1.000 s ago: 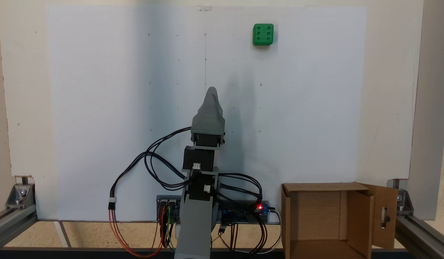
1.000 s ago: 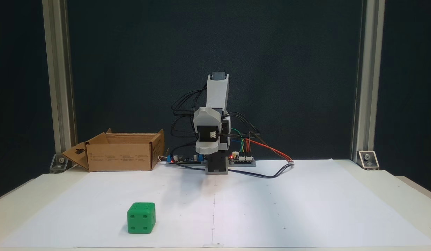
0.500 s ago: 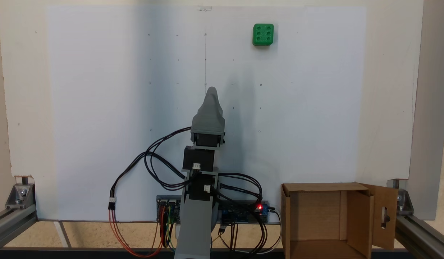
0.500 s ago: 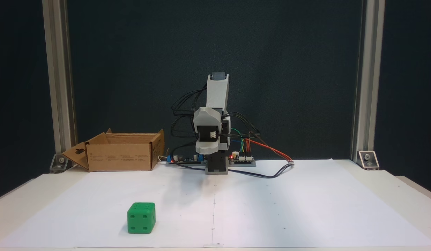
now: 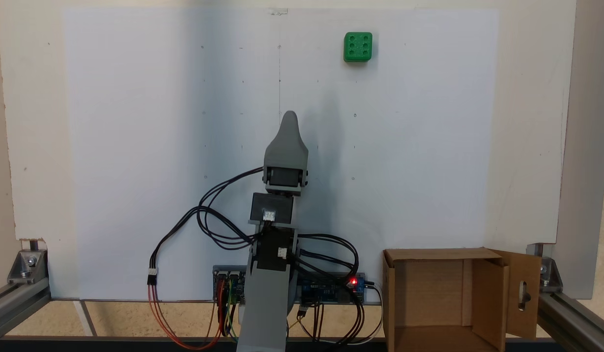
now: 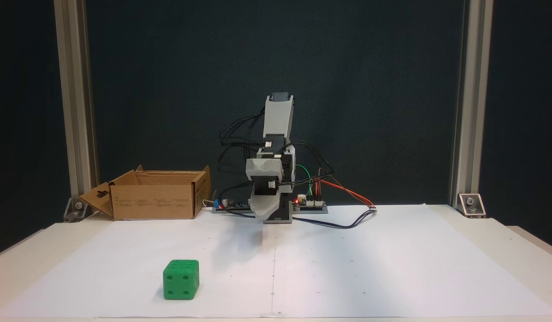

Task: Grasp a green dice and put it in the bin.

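Both fixed views show a white paper sheet [image 5: 135, 146] [image 6: 392, 268] covering the table, with the bin [image 5: 429, 303] [image 6: 155, 201] standing open at one corner beside the arm's base, a slotted flap folded outward. Next in size, the grey gripper [image 5: 289, 117] [image 6: 263, 214] hangs over the middle of the sheet, its jaws stacked so I cannot tell their spread. Smallest, the green dice [image 5: 357, 47] [image 6: 181, 279] sits alone on the paper, well apart from gripper and bin.
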